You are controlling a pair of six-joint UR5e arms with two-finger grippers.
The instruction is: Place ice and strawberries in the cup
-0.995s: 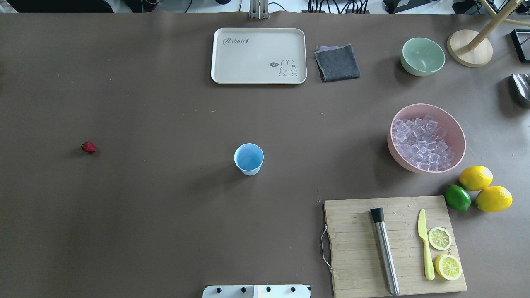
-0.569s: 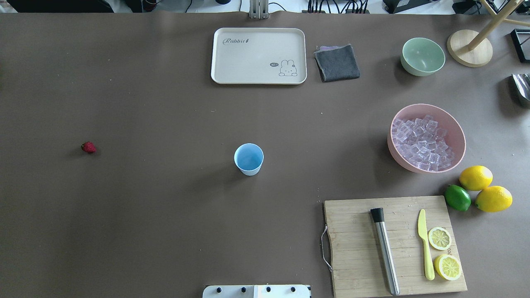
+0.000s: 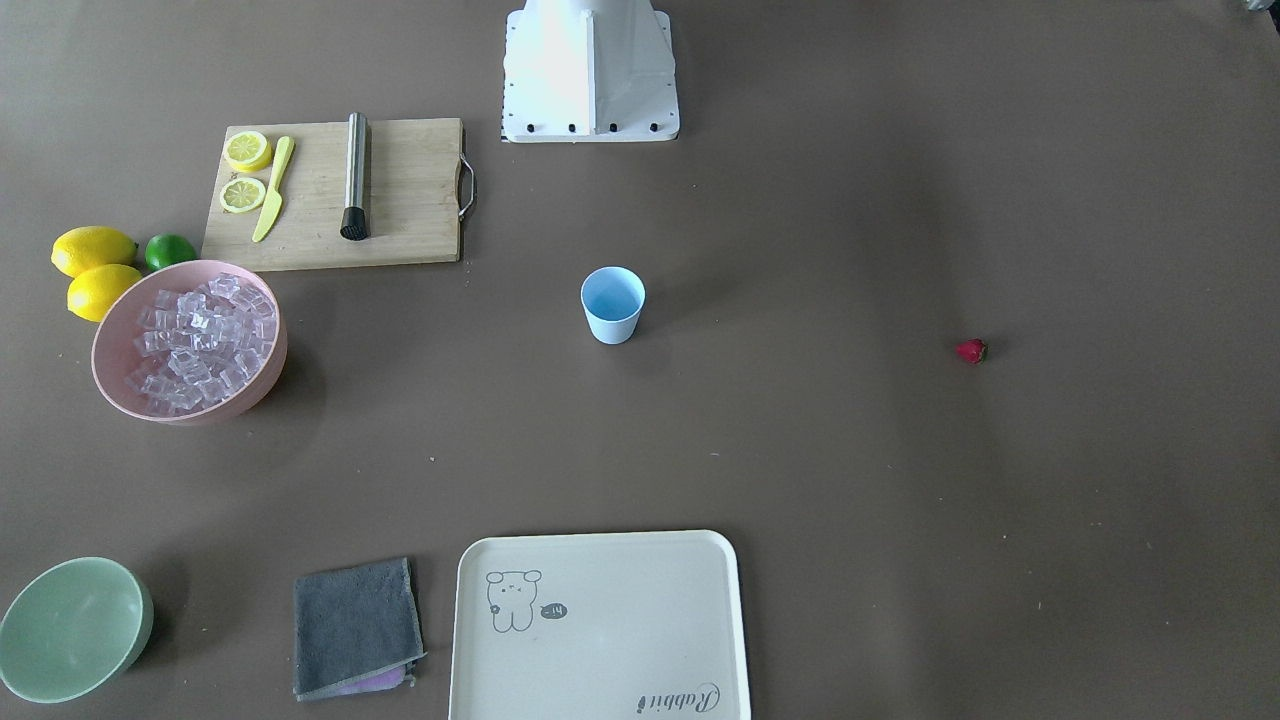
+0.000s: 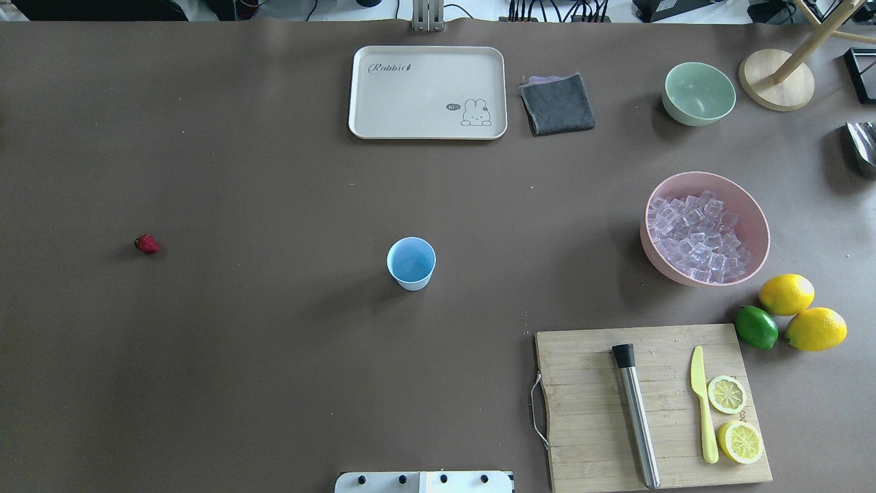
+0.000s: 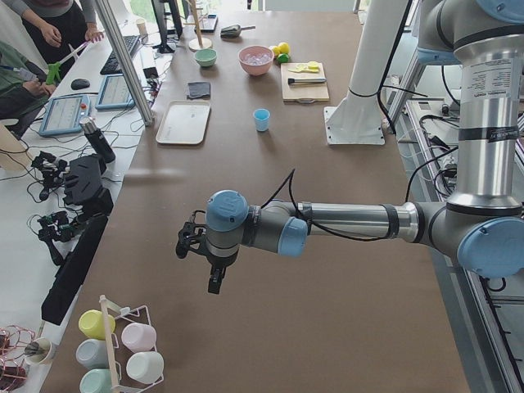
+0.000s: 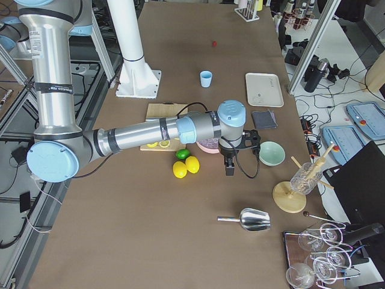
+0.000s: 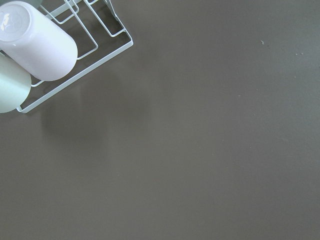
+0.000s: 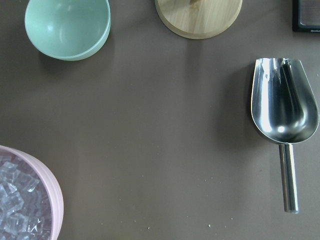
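Note:
The light blue cup stands upright and empty at the table's middle; it also shows in the front view. The red strawberry lies alone far to the left. The ice cubes fill the pink bowl at the right. My left gripper shows only in the exterior left view, hanging over bare table far from the cup; I cannot tell if it is open. My right gripper shows only in the exterior right view, between the pink bowl and the metal scoop; I cannot tell its state.
A cutting board with a muddler, a yellow knife and lemon halves lies front right. Two lemons and a lime sit beside it. A pale green bowl, a grey cloth and a cream tray are at the back. A cup rack is below the left wrist.

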